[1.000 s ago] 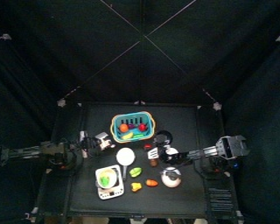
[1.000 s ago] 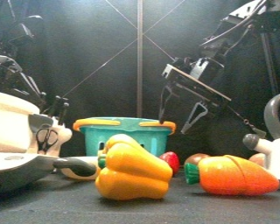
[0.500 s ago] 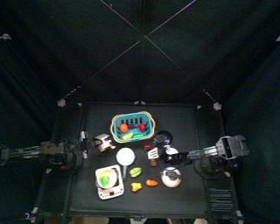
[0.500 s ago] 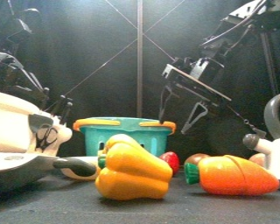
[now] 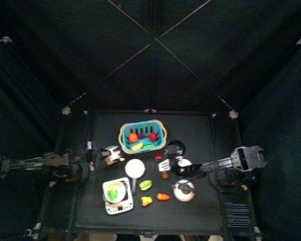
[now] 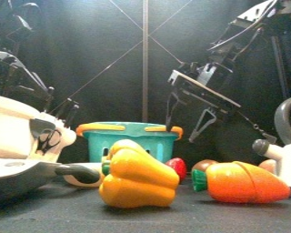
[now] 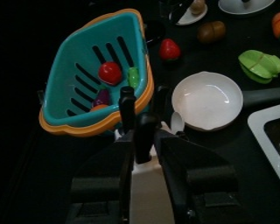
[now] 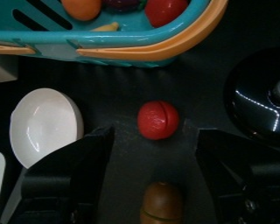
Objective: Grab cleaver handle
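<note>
In the left wrist view the knife block is under my left gripper point(image 7: 139, 131): its white body point(image 7: 146, 188) fills the gap between the two jaws, which stand apart on either side, and a black handle point(image 7: 127, 109) points on toward the teal basket point(image 7: 73, 96). I cannot tell whether the jaws touch it. From above, the left gripper point(image 5: 109, 151) sits left of the basket point(image 5: 143, 135). My right gripper point(image 8: 154, 188) hangs open above a red tomato point(image 8: 157, 120); in the front view it point(image 6: 191, 116) hangs clear of the table.
A white frying pan lies beside the basket, with a green vegetable point(image 7: 261, 63) further on. Up front stand a yellow pepper point(image 6: 138, 177), an orange vegetable point(image 6: 239, 182), a white pot point(image 6: 15, 118) and a kettle point(image 6: 287, 136).
Both arms have shifted only slightly. Neither gripper's opening has changed.
</note>
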